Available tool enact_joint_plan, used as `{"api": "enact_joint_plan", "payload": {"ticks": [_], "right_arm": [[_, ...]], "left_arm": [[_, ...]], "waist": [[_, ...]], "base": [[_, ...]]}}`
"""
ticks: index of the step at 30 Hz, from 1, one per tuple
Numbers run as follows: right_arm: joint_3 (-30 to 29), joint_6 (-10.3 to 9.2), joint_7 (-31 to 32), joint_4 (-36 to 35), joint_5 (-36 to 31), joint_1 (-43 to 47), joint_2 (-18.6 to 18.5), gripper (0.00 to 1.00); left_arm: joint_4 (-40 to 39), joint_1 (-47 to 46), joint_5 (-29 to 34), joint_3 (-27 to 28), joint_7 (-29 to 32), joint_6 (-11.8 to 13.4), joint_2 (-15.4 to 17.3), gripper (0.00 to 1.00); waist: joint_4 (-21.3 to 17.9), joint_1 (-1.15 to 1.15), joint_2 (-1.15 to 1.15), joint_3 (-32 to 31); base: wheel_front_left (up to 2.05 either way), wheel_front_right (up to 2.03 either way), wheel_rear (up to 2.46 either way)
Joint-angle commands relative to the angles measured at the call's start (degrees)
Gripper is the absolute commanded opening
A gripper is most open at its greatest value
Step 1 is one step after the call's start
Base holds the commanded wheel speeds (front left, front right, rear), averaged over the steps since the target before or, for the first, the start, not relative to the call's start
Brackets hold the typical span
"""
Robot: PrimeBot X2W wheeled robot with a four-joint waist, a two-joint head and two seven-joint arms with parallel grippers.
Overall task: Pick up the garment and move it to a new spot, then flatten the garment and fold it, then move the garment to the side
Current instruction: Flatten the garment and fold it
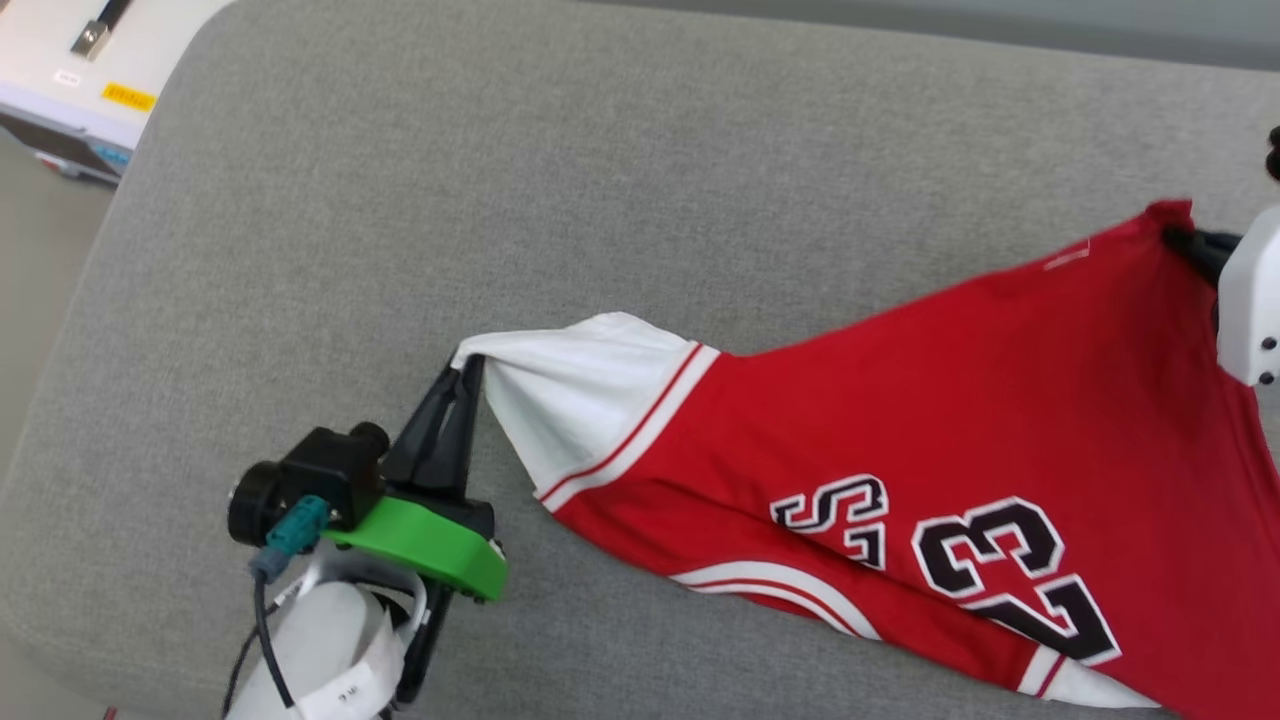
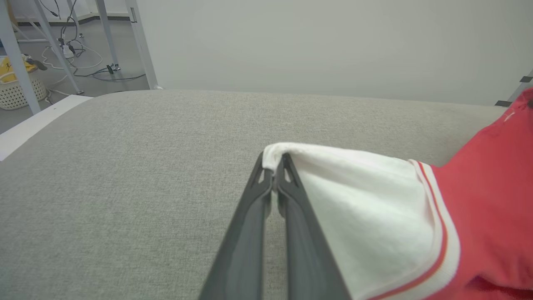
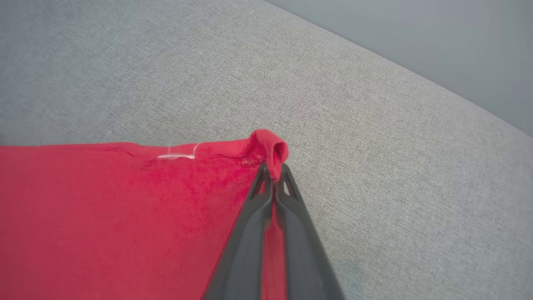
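The garment (image 1: pixel 950 400), a red T-shirt with white sleeves and black-and-white lettering "23" facing up, is stretched across the grey cushion between my two grippers. My left gripper (image 1: pixel 468 368) is shut on the tip of a white sleeve (image 2: pixel 358 196), pinched between its dark fingers (image 2: pixel 287 200). At the far right, my right gripper (image 1: pixel 1180 238) is shut on a red corner of the garment (image 3: pixel 272 150), which curls over its fingertips. The cloth hangs slightly lifted at both held ends.
The grey cushioned surface (image 1: pixel 500 200) spreads wide to the left and back of the garment. A white device (image 1: pixel 90 70) sits off the cushion's far left corner. The left wrist view shows table legs, cables and a basket (image 2: pixel 16 87) on the floor beyond.
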Motion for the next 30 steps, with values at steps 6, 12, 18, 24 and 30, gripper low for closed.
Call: {"api": "enact_joint_plan", "payload": {"ticks": [6, 12, 18, 24, 30], "right_arm": [[-3.25, -0.05, -8.85, -6.82, 3.83, 0.05, -2.28, 0.0], [-6.52, -0.05, -13.67, -12.62, 3.29, 0.51, -2.75, 0.0], [-11.74, -0.05, -15.84, -16.93, 1.78, -0.12, -1.9, 0.0], [-16.83, -0.05, -14.74, -20.14, -0.26, -1.63, 0.19, 0.0], [-20.23, -0.05, -11.62, -20.8, -3.18, -6.43, 3.17, 0.0]], "left_arm": [[-3.81, -5.93, 0.75, 2.09, 1.67, -0.57, 4.17, 0.0], [-7.75, -13.66, 0.79, 3.6, 4.48, -1.18, 7.37, 0.0], [-9.57, -23.84, 0.32, 3.19, 7.83, -2.33, 9.68, 0.0], [-8.28, -35.14, 0.17, 0.92, 10.01, -3.1, 10.46, 0.0], [-4.22, -47.03, 0.26, -1.81, 11.14, -3.45, 10.09, 0.0]], "waist": [[-4.06, 0.0, 0.0, -5.14], [-5.86, 0.0, 0.0, -7.13], [-6.82, 0.0, 0.0, -8.1], [-7.57, 0.0, 0.0, -7.35], [-8.03, 0.0, 0.0, -2.93]], "base": [[0.0, 0.0, 0.0], [0.0, 0.0, 0.0], [0.0, 0.0, 0.0], [0.0, 0.0, 0.0], [0.0, 0.0, 0.0]]}}
